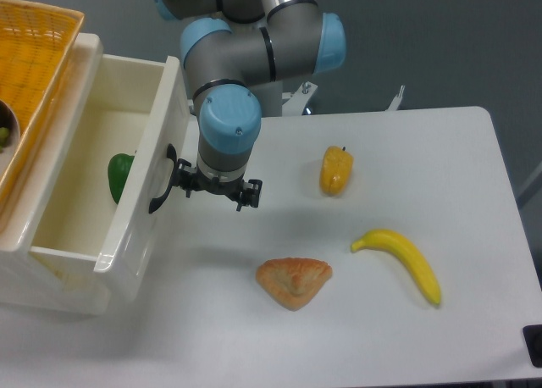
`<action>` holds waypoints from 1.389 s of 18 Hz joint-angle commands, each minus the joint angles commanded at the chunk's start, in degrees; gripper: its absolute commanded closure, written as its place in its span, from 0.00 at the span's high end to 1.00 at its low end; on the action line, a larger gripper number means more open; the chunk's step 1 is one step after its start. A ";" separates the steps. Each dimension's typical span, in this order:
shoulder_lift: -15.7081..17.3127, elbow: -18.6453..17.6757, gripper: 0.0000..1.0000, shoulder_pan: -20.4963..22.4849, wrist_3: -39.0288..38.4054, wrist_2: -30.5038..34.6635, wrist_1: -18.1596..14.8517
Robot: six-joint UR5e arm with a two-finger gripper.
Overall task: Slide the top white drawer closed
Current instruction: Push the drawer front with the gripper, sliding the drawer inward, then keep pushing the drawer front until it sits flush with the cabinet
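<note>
The top white drawer [135, 231] stands pulled out toward the right, its inside open to view. Its flat front panel faces the table and carries a black curved handle [161, 180]. A green pepper [121, 176] lies inside, against the front panel. My gripper [216, 193] points down just right of the front panel, at the height of the handle. Its jaws are spread and hold nothing. The left finger [183, 185] is close beside the handle; I cannot tell whether it touches it.
A yellow wicker basket [34, 74] sits on top of the cabinet at the far left. On the white table [423, 151] lie a yellow pepper [336, 169], a banana [405, 261] and a triangular pastry [293, 281].
</note>
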 joint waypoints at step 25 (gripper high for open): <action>0.79 -0.61 1.00 -3.16 -0.44 -0.44 -0.09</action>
